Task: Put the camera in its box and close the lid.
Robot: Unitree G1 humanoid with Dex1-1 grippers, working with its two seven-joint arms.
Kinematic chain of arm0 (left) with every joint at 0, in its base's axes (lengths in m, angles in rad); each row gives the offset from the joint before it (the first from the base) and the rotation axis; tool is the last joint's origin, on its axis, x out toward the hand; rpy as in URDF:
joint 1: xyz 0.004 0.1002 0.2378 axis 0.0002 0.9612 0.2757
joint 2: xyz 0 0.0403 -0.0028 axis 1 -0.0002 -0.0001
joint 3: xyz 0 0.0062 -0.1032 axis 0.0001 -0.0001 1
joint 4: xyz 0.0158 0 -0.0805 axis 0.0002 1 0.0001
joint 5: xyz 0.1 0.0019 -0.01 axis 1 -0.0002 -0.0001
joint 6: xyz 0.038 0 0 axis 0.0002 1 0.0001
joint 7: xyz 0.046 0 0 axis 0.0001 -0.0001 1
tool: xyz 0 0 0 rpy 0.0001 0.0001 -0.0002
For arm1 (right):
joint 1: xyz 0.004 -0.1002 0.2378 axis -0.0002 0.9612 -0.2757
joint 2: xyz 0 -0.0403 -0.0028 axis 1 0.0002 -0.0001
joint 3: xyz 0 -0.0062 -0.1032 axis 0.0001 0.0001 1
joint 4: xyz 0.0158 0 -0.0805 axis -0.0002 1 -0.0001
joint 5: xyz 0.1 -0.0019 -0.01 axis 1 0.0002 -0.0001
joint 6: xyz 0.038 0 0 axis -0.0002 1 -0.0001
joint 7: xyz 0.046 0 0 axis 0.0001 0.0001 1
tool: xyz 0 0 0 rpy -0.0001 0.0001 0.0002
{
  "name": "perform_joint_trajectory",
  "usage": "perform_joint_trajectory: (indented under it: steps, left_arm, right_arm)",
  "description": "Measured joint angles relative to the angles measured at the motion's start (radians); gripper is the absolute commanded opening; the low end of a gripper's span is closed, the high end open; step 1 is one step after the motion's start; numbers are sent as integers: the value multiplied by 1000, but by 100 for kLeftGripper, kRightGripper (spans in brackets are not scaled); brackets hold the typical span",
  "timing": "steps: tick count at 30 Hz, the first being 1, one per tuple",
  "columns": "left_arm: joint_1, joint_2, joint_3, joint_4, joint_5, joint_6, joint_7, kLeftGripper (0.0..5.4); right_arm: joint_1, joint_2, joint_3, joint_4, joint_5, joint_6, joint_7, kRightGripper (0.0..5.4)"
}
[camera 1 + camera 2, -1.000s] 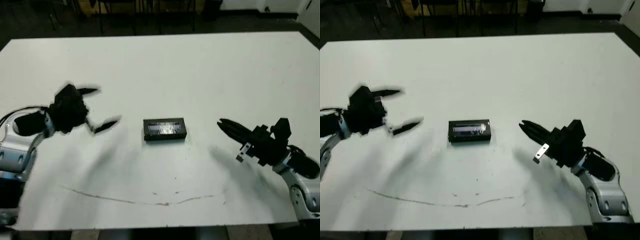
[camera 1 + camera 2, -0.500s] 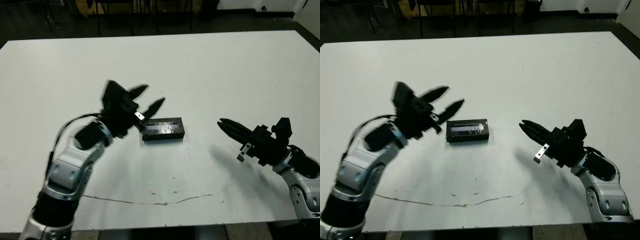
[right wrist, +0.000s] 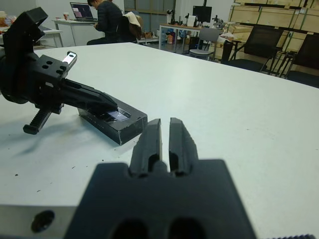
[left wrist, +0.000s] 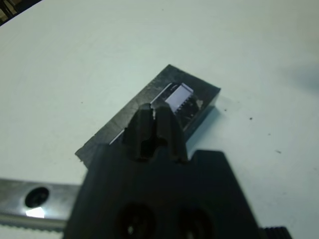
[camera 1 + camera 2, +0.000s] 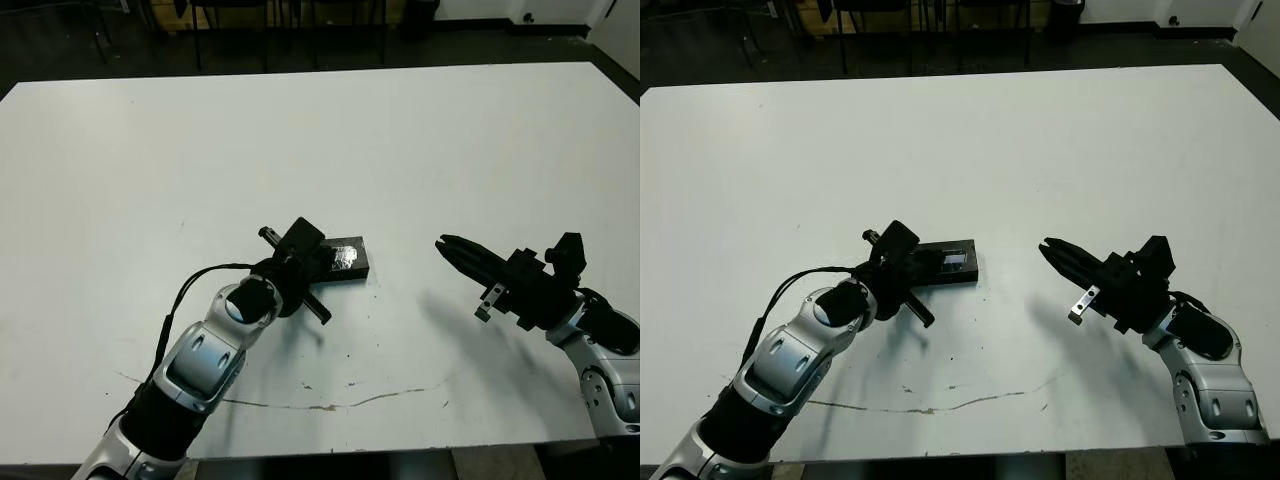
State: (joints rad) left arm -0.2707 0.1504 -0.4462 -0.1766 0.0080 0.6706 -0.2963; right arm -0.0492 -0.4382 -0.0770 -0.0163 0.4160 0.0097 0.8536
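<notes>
Under both pincers lay the white bench [image 5: 420, 140], largest item, bearing a thin dark scuff line near the robot's edge.

Left pincer [image 4: 155, 115]: fingers pressed together, tips resting on the top face of the lid [image 4: 192, 94], over its pale glossy strip. Whether the tips actually pressed down could not be told.

Right pincer [image 5: 443, 244]: fingers pressed together, holding nothing, poised above the bench well apart from the box [image 3: 117, 127], pointing towards it.

Box: small black rectangle directly beneath the left pincer's tips, lid seated on it and covering it.

Camera: not visible from any view; contents of the box could not be told.

Beyond the bench, in the right wrist view: a seated person [image 3: 105, 20] at a desk with a laptop, and office chairs.
</notes>
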Motion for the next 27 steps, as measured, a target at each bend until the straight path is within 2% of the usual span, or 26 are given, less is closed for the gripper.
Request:
perform_joint_trajectory:
  steps: [9, 14, 17, 24, 27]
  left_arm:
    - [19, 13, 58, -74, -38, 68, -52, 1]
    - [83, 59, 127, -223, -71, 83, -77, 1]
    - [105, 56, 205, -326, -91, 10, -57, 1]
    - [131, 87, 365, -430, -126, -125, -48, 1]
    - [133, 84, 426, -418, -150, -166, -30, 1]
  right_arm:
    - [0, 0, -4, 0, 5, -1, -1, 0]
    - [27, 4, -16, -83, 21, 51, -73, 0]
    - [45, 27, -24, -157, 17, 61, -154, 0]
    - [56, 54, -38, -348, -16, 234, -404, 0]
    - [7, 59, -42, -325, -55, 230, -449, 0]
